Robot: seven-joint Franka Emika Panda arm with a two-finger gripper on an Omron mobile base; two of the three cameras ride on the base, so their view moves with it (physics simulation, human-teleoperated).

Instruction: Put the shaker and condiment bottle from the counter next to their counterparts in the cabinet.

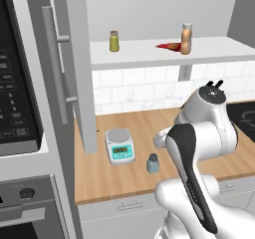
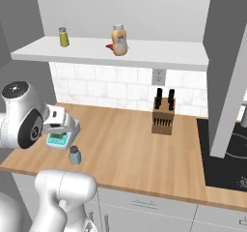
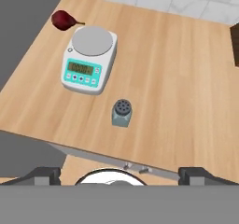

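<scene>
Orange bottle (image 1: 186, 39) already stands on the cabinet shelf (image 1: 149, 54), just beside the red bottle (image 1: 169, 46). Pale blue shaker (image 3: 122, 113) waits on the counter (image 3: 177, 78), near the scale (image 3: 89, 59). Gripper (image 3: 119, 176) jaws are wide apart, holding nothing.

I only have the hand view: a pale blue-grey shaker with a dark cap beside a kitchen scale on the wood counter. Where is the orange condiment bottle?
Observer: The slim orange-tan bottle with a pale cap stands upright on the white cabinet shelf, not on the wood counter.
Operator: Is it near its counterpart?
Observer: Yes, the red pointed bottle lies on its side right beside it.
Operator: And the counterpart of the blue-grey shaker?
Observer: A small olive-yellow jar with a tan cap stands alone further left on that shelf.
</scene>
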